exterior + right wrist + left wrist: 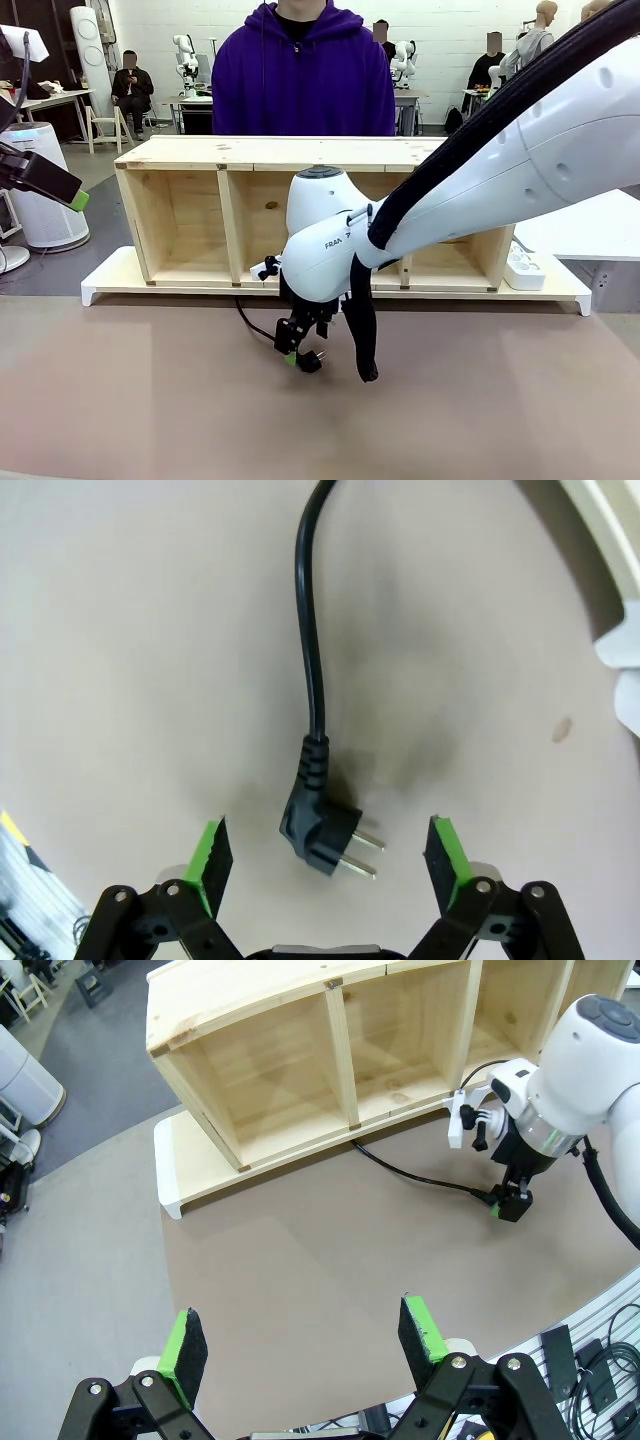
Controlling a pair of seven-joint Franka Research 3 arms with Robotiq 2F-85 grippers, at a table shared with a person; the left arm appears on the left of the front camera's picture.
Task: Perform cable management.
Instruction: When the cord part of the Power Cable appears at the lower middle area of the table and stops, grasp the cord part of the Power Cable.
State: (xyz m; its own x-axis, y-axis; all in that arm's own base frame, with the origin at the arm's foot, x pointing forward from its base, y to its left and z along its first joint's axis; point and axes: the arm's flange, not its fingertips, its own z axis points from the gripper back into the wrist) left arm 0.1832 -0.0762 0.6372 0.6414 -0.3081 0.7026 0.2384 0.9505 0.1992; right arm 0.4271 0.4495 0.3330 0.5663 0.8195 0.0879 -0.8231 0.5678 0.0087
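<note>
The right arm's tool hangs low over the brown bench with its jaws spread wide and released. The black plug of the cable lies flat on the bench between the two green pads. Neither pad touches the plug, which sits nearer one pad with its two metal prongs pointing toward the other. From the plug, the cable runs straight ahead of the tool across the bench in a gentle bend.

From the left wrist, the cable can be seen carrying on from under the right tool to the foot of the wooden shelf, where it slips out of sight beneath the shelf's front edge, below a divider.

The left arm's tool is held high above the near side of the bench, well apart from the cable. Its jaws are released too, with nothing between them.

Beyond the right tool, a person in a purple hooded top stands behind the shelf. A white power strip rests on the shelf's base board, off to the side of the right arm.
</note>
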